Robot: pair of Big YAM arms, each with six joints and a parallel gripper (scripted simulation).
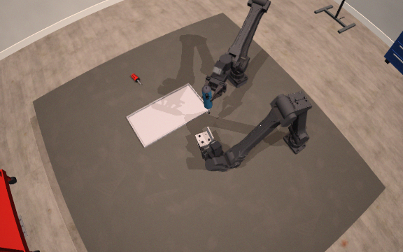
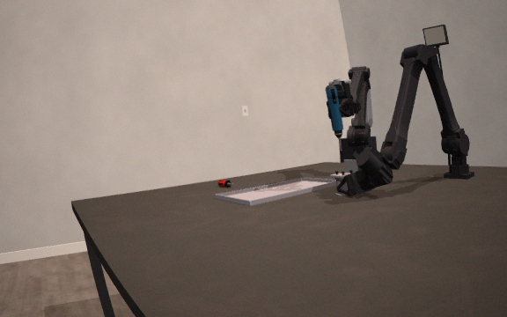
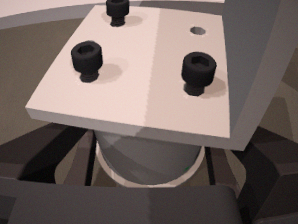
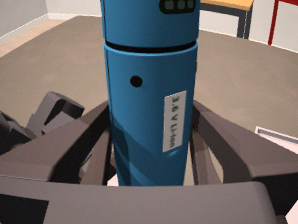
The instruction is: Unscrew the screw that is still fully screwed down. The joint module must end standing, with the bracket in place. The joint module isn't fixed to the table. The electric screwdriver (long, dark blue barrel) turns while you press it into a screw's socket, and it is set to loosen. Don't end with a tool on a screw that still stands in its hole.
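Note:
The joint module (image 3: 150, 145) stands upright, with the pale bracket (image 1: 204, 137) (image 2: 350, 165) (image 3: 125, 100) on top. Three black screws (image 3: 87, 59) (image 3: 199, 70) (image 3: 118, 9) stand in its plate, heads raised and some shank showing. A fourth hole (image 3: 198, 30), beside the bracket's upright wall, shows no screw. My left gripper (image 1: 204, 148) (image 3: 150, 111) is shut on the joint module below the plate. My right gripper (image 1: 210, 96) (image 4: 150, 110) is shut on the electric screwdriver (image 1: 207, 100) (image 2: 334, 112) (image 4: 150, 65). The screwdriver hangs bit down, slightly tilted, above and apart from the bracket.
A pale shallow tray (image 1: 136, 131) (image 2: 250, 202) lies beside the joint module, its near corner close to the electric screwdriver in the top view. A small red screwdriver (image 1: 135, 78) (image 2: 224, 183) lies on the table beyond the tray. The left arm reaches low across the table.

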